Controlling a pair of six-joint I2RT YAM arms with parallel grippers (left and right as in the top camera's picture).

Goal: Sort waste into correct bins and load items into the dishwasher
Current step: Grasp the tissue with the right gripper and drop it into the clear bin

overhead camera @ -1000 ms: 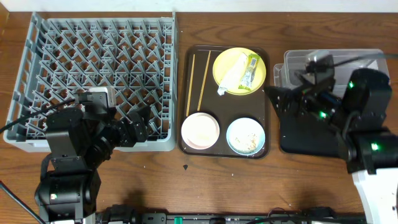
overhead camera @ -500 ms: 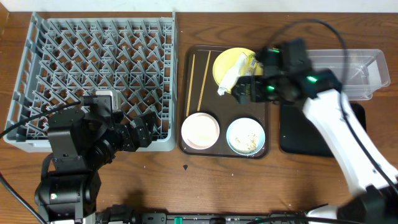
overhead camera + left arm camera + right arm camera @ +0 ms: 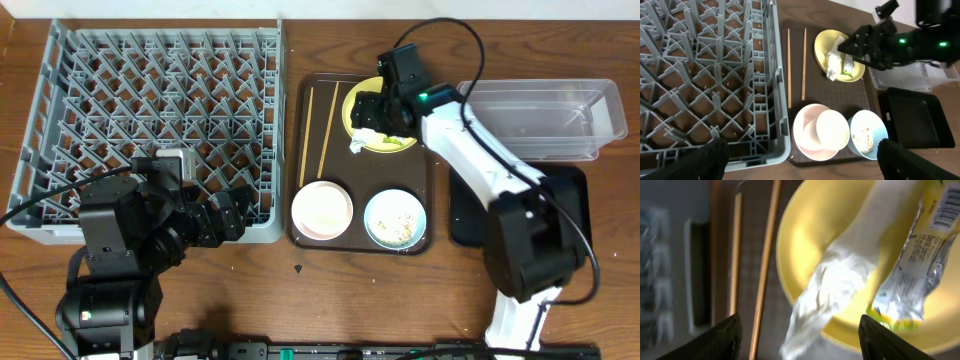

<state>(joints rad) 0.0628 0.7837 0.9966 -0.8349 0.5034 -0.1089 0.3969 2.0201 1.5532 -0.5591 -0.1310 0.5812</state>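
Note:
The yellow plate (image 3: 354, 103) sits at the back of the brown tray (image 3: 345, 168), carrying crumpled white paper (image 3: 357, 143) and a yellow-green wrapper (image 3: 849, 64). My right gripper (image 3: 376, 112) hovers low over it, open. In the right wrist view the paper (image 3: 840, 280) lies between the spread fingers of that gripper (image 3: 800, 342), untouched, with the wrapper (image 3: 920, 265) beside it. Chopsticks (image 3: 327, 130) lie left of the plate. The white bowl (image 3: 321, 210) and the light-blue bowl (image 3: 395, 218) with rice scraps stand in front. My left gripper (image 3: 225, 210) is open at the grey dish rack's (image 3: 150, 110) front corner.
The clear tub (image 3: 545, 120) stands at the back right and the black tray (image 3: 570, 190) lies in front of it, partly under my right arm. The rack fills the table's left half. A dark speck (image 3: 299, 268) lies on the wood in front of the brown tray.
My right arm has swung left from above the bins to the yellow plate and dropped close over the paper, with its jaws narrowing a little. The left arm has stayed put.

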